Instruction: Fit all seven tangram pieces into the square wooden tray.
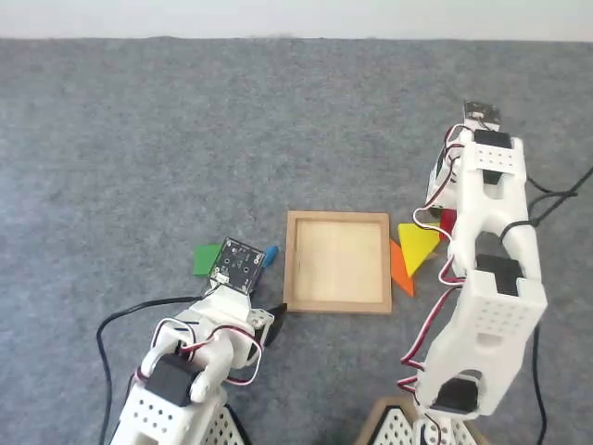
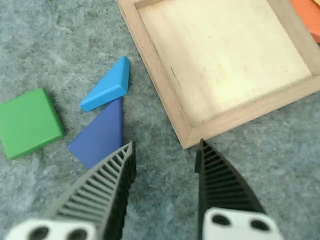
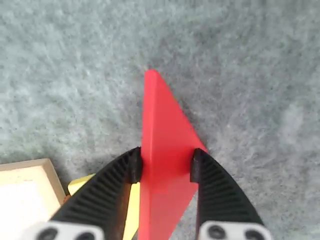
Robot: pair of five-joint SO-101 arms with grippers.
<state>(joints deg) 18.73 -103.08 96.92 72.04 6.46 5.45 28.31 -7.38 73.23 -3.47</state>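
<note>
Far left: a flat green square point(image 2: 29, 122), smooth-faced with softly rounded edges, lying on the bench point(image 1: 139, 139). Just beside it, a light blue triangle point(image 2: 107, 89) and a dark blue triangle point(image 2: 99, 137), both thick matte slabs, set edge to edge, touching or very nearly so. Near the dark blue one's corner, the left pincer point(image 2: 166, 147), its ribbed black fingers point(image 2: 117, 175) spread wide with only grey pile showing between them. Next, the square wooden tray point(image 1: 290, 264): pale unpainted wood, faint grain along the floor, a low raised rim, bare floor showing from rim to rim. Against its right rim, an orange piece point(image 1: 400, 269), long and narrow from above, touching a yellow triangle point(image 1: 417, 243). Farthest right, a red triangle point(image 3: 165, 125), smooth and sharp-pointed, pinched across its width by the right pincer point(image 3: 165, 165), black ribbed fingers closed on both edges, the point jutting out ahead. Smooth white plastic shells on both arms, with thin red, black and white wires looping alongside. Under everything, a grey, fuzzy, felt-like covering, mottled light and dark, spread over the whole bench. Along the far edge, a plain pale strip of wall point(image 1: 296, 17).
</note>
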